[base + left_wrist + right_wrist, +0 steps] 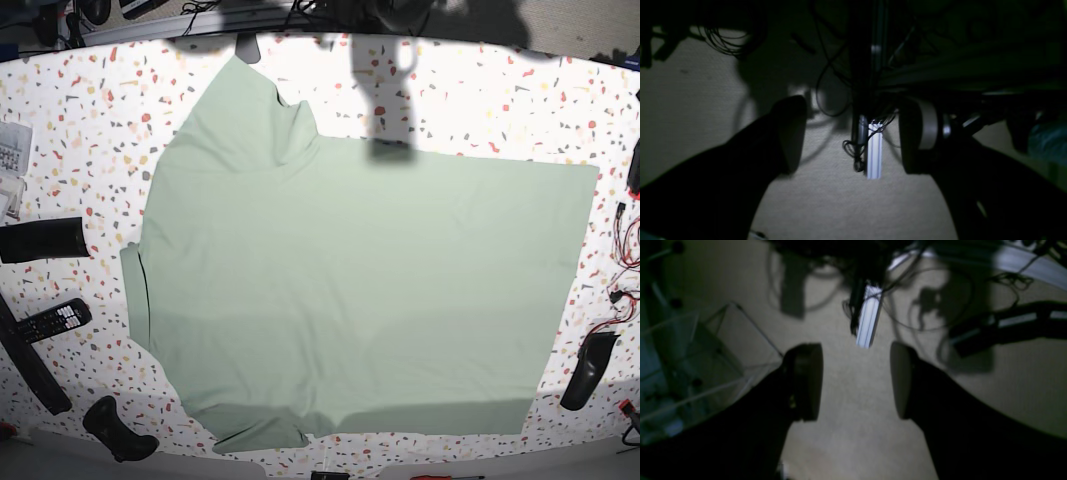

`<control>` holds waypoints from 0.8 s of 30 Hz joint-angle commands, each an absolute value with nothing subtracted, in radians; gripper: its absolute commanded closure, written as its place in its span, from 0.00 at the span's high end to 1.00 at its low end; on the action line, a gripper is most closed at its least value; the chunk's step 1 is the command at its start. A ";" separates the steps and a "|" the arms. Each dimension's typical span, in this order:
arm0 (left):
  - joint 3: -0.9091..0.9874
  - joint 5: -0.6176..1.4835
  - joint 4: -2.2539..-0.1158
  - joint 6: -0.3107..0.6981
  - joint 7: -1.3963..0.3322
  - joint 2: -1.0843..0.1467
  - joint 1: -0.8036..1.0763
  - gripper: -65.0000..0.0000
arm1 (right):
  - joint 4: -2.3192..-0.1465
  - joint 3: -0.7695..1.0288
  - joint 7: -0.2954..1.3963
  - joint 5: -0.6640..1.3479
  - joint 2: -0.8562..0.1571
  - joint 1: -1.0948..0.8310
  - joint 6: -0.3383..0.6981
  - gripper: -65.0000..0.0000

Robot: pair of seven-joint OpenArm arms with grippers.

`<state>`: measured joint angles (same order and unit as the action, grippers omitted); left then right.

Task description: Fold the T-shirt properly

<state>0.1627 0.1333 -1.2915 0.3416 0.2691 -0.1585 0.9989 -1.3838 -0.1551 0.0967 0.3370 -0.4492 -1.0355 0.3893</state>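
1. The T-shirt (350, 290) lies spread flat on the speckled surface (480, 90), sleeves pointing to the top and bottom edges of the base view; neither arm shows in that view.
2. The left tool (853, 133) is part open and holds nothing. It hangs over beige carpeted floor (840, 206), well clear of the T-shirt.
3. The right tool (857, 380) is likewise part open and empty, above the same floor.
4. To start the fold well, I judge each tool should pinch one layered edge near a sleeve and both lift evenly, so that the cloth does not bunch.
5. A clear plastic bin (690, 373) stands left of the right tool; its contents are too blurred to tell.
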 commanded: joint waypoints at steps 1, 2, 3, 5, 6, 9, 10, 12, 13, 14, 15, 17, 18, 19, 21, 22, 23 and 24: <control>0.164 0.140 -1.337 0.344 0.293 -0.164 1.039 0.60 | -1.430 -0.134 0.084 0.344 -0.459 -1.076 0.397 0.48; 0.163 0.140 -1.374 0.344 0.293 -0.164 1.061 0.60 | -1.468 -0.114 0.087 0.344 -0.459 -1.099 0.398 0.48; 0.164 0.140 -1.409 0.344 0.293 -0.164 1.081 0.60 | -1.504 -0.094 0.088 0.344 -0.459 -1.117 0.402 0.48; 0.164 0.140 -1.475 0.344 0.293 -0.164 1.110 0.60 | -1.560 -0.055 0.088 0.344 -0.459 -1.143 0.422 0.48; 0.164 0.140 -1.504 0.345 0.292 -0.164 1.119 0.60 | -1.583 -0.035 0.088 0.344 -0.459 -1.151 0.432 0.48; 0.164 0.140 -1.570 0.344 0.290 -0.164 1.133 0.60 | -1.634 0.020 0.089 0.344 -0.459 -1.157 0.479 0.48; 0.164 0.140 -1.586 0.345 0.288 -0.164 1.133 0.60 | -1.650 0.038 0.089 0.344 -0.459 -1.157 0.495 0.48; 0.164 0.140 -1.612 0.345 0.285 -0.164 1.133 0.60 | -1.684 0.072 0.089 0.345 -0.459 -1.157 0.525 0.48; 0.164 0.140 -1.624 0.344 0.285 -0.164 1.133 0.60 | -1.702 0.087 0.089 0.345 -0.459 -1.157 0.538 0.48; 0.164 0.140 -1.636 0.345 0.285 -0.164 1.134 0.60 | -1.721 0.101 0.089 0.345 -0.459 -1.157 0.553 0.48; 0.164 0.140 -1.650 0.345 0.286 -0.164 1.138 0.60 | -1.741 0.114 0.089 0.345 -0.459 -1.156 0.569 0.48; 0.164 0.140 -1.688 0.345 0.285 -0.164 1.150 0.60 | -1.784 0.136 0.089 0.350 -0.459 -1.156 0.595 0.48; 0.164 0.140 -1.709 0.345 0.285 -0.164 1.158 0.60 | -1.808 0.147 0.089 0.358 -0.459 -1.156 0.606 0.48; 0.164 0.140 -1.732 0.345 0.285 -0.164 1.166 0.60 | -1.832 0.156 0.089 0.373 -0.459 -1.156 0.618 0.48; 0.164 0.139 -1.778 0.345 0.285 -0.164 1.178 0.60 | -1.881 0.178 0.091 0.403 -0.459 -1.156 0.638 0.48; 0.164 0.139 -1.800 0.345 0.284 -0.164 1.180 0.60 | -1.905 0.189 0.091 0.411 -0.459 -1.155 0.645 0.48; 0.164 0.139 -1.822 0.345 0.281 -0.164 1.180 0.60 | -1.930 0.199 0.091 0.423 -0.459 -1.151 0.651 0.48; 0.164 0.140 -1.842 0.345 0.281 -0.164 1.179 0.60 | -1.953 0.208 0.091 0.433 -0.459 -1.142 0.659 0.48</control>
